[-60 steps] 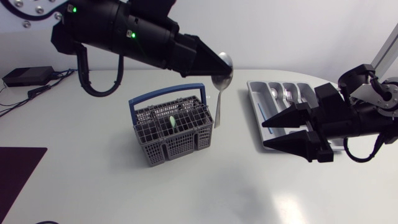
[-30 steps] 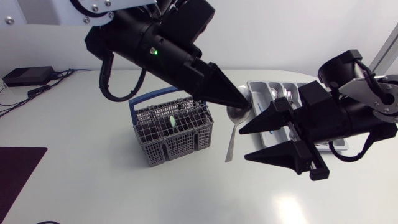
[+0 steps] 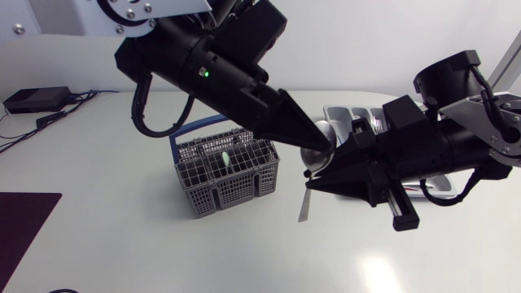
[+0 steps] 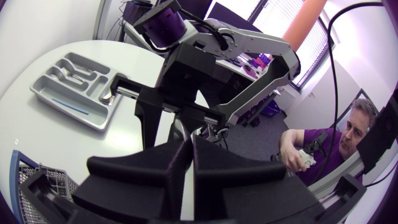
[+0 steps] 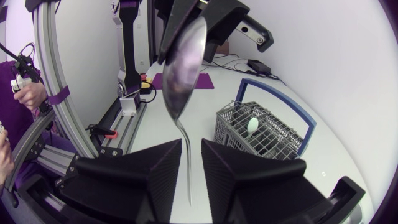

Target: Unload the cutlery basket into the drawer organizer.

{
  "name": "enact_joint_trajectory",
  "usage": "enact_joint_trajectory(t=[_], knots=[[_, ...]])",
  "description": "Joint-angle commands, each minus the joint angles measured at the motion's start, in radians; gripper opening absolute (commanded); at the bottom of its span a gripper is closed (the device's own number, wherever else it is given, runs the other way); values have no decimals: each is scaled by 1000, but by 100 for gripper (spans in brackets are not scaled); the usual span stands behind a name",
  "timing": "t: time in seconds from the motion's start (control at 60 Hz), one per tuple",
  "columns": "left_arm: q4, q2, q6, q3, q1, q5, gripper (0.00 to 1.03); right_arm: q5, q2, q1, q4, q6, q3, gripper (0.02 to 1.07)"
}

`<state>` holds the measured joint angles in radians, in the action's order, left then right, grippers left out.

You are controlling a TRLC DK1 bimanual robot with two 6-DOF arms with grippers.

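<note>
I am at the hand-over of a spoon [image 3: 304,203] bound from the cutlery basket [image 3: 228,175] to the drawer organizer [image 3: 343,119]. My left pincer [image 3: 324,146] pinches its bowl at the tips, so the handle hangs down below them. My right pincer [image 5: 191,147] stands spread with that handle between its fingers, seemingly untouched. I judge it must next press onto the handle before the left lets go, then carry the spoon to the organizer behind it.
</note>
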<state>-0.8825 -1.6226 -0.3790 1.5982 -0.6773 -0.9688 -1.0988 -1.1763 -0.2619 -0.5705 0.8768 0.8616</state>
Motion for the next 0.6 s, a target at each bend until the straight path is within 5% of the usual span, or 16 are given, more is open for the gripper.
enact_joint_trajectory(t=[0.0,0.1,0.433,0.583], knots=[[-10,-17,-23,34,2,-28,7,2,9,-10,9,-18,-29,16],[-10,-17,-24,34,5,-27,7,10,9,-14,3,-19,-30,8],[-6,-17,-20,49,22,-27,16,48,52,-25,-20,-16,-53,8],[-3,-19,-9,62,39,-27,58,82,55,-25,-42,-12,-55,8]])
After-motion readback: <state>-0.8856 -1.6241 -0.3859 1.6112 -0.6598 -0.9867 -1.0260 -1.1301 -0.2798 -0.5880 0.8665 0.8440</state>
